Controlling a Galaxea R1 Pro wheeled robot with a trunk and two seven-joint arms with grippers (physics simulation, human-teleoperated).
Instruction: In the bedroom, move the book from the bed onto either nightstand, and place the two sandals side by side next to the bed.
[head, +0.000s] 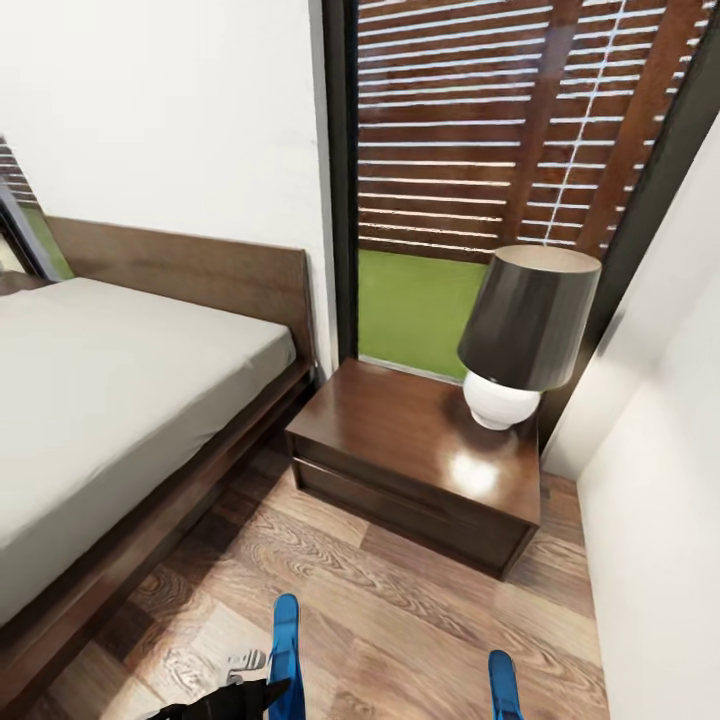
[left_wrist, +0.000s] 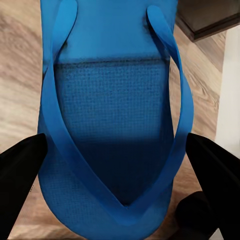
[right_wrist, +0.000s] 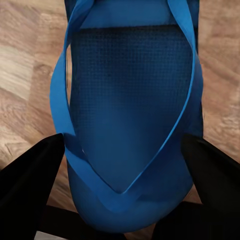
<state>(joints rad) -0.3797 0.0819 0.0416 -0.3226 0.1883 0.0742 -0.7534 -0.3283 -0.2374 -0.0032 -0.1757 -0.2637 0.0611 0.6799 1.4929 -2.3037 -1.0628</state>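
Light-brown plank floor (head: 400, 610) lies under both grippers: left gripper (left_wrist: 117, 150) clamps one bright blue flip-flop sandal (left_wrist: 112, 125), right gripper (right_wrist: 122, 150) clamps the other blue sandal (right_wrist: 132, 100).

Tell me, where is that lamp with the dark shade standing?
In the head view the lamp stands on the right rear corner of the nightstand, right of the bed, in front of the window.

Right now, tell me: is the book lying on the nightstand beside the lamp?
No. In the head view, the nightstand top carries the lamp alone, with no book on it.
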